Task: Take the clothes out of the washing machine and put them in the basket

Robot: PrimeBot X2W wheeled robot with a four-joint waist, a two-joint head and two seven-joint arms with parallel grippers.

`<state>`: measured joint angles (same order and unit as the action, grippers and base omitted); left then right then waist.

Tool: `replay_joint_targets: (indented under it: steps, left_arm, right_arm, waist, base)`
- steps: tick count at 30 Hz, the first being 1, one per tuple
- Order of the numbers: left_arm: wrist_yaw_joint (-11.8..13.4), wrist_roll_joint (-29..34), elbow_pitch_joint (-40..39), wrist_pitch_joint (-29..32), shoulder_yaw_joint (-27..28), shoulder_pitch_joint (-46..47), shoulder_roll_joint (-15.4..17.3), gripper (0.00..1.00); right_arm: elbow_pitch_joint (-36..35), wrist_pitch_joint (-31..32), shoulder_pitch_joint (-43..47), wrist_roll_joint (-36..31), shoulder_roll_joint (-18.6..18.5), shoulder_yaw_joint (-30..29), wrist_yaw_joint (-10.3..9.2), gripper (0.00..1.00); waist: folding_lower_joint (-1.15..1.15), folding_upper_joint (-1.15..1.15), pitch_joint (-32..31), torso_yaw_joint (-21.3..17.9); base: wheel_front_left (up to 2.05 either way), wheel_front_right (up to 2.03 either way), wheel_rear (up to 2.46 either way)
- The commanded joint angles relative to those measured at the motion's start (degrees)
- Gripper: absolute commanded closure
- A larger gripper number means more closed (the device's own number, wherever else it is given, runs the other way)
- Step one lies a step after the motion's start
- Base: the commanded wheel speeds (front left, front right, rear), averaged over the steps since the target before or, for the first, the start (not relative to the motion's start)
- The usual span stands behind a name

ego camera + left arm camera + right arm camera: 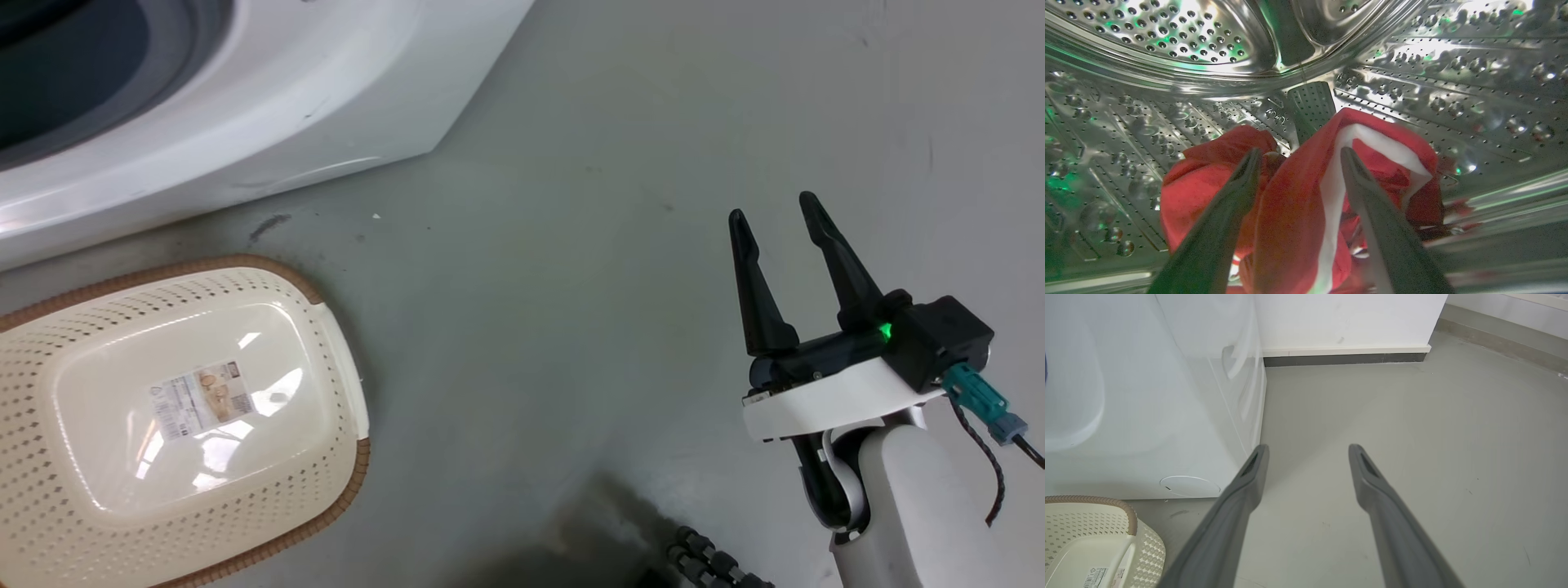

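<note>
Inside the perforated steel drum (1412,81) of the washing machine (269,106) lie the red clothes (1298,204) with a white stripe. My left gripper (1300,157) is open inside the drum, its two fingers straddling a fold of the red fabric. The cream basket (326,327) with a brown rim sits on the floor in front of the machine, also seen as the basket (1147,547) in the right wrist view. It holds nothing but a paper label on its bottom. My right gripper (775,216) hangs open over bare floor, right of the basket; in its own wrist view the right gripper (1308,451) holds nothing.
The washing machine's white side panel (1167,396) stands left of my right gripper. A white wall with a dark skirting (1347,359) runs behind it. Grey floor (571,245) stretches to the right of the machine and basket.
</note>
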<state>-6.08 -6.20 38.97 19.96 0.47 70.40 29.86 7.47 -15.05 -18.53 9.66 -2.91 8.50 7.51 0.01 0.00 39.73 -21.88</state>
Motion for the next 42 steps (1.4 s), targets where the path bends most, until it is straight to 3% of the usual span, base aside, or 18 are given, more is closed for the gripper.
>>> replay_joint_targets:
  steps: [1, 9, 15, 19, 20, 21, 22, 26, 32, 37, 42]
  left_arm:
    - [-0.37, -0.06, -0.32, 2.82, -0.63, 2.13, 1.38, 0.0]
    - [-1.27, -0.58, -2.14, 20.11, -4.81, 5.45, 7.23, 0.0]
    - [-1.3, -1.91, -5.75, 28.25, -5.78, 3.42, 10.13, 0.0]
    - [0.48, -2.52, -7.69, 32.73, -4.93, 1.54, 10.74, 0.0]
    - [0.86, -2.42, -8.51, 33.45, -4.84, 0.94, 10.91, 0.09]
    - [1.53, -2.38, -9.37, 33.83, -4.62, 0.44, 11.05, 0.6]
    - [2.18, -2.32, -10.39, 33.84, -4.38, -0.03, 11.21, 1.0]
    - [4.41, -1.92, -13.86, 31.91, -3.68, -2.02, 11.5, 1.0]
    - [7.33, -2.04, -16.65, 22.56, -2.51, -5.65, 10.14, 1.0]
    - [10.05, -3.54, -15.55, 11.39, -1.12, -8.53, 6.43, 1.0]
    - [10.91, -5.43, -12.61, 3.19, -0.26, -11.27, 3.3, 1.0]
  right_arm:
    - [-0.28, -0.14, -0.94, 0.66, 0.06, 0.51, -0.04, 0.0]
    - [-0.5, -0.13, -1.77, 2.49, 0.05, 2.42, -0.04, 0.0]
    - [-0.64, -0.13, -2.8, 3.87, 0.05, 3.16, -0.04, 0.0]
    - [-0.55, -0.14, -3.09, 4.34, 0.04, 3.51, -0.04, 0.0]
    - [-0.47, -0.14, -3.28, 4.44, 0.04, 3.54, -0.04, 0.0]
    - [-0.41, -0.14, -3.47, 4.59, 0.04, 3.56, -0.04, 0.0]
    - [-0.37, -0.14, -3.58, 4.75, 0.04, 3.57, -0.04, 0.0]
    - [-0.08, -0.14, -4.07, 4.82, 0.04, 3.42, -0.04, 0.0]
    - [0.5, -0.14, -3.67, 3.89, 0.04, 2.53, -0.04, 0.0]
    - [0.84, -0.14, -2.61, 2.85, 0.03, 1.26, -0.04, 0.0]
    - [1.18, -0.14, -1.65, 1.48, 0.02, 0.42, -0.04, 0.0]
  waist:
    - [-0.01, 0.0, 1.5, -1.33]
    - [-0.01, 0.0, 3.83, -3.1]
    - [-0.01, 0.0, 5.65, -4.09]
    - [-0.01, 0.0, 6.29, -4.47]
    - [-0.01, 0.0, 6.4, -4.52]
    - [-0.01, 0.0, 6.5, -4.58]
    - [-0.01, 0.0, 6.55, -4.65]
    - [-0.01, 0.0, 6.17, -4.76]
    - [-0.01, 0.0, 3.6, -4.08]
    - [-0.01, 0.0, 0.09, -2.79]
    - [-0.01, 0.0, -3.45, -1.72]
  base:
    - [0.0, 0.0, 0.0]
    - [0.0, 0.0, 0.0]
    - [0.0, 0.0, 0.0]
    - [0.0, 0.0, 0.0]
    - [0.0, 0.0, 0.0]
    - [0.0, 0.0, 0.0]
    - [0.0, 0.0, 0.0]
    - [0.0, 0.0, 0.0]
    - [0.0, 0.0, 0.0]
    - [0.0, 0.0, 0.0]
    - [0.0, 0.0, 0.0]
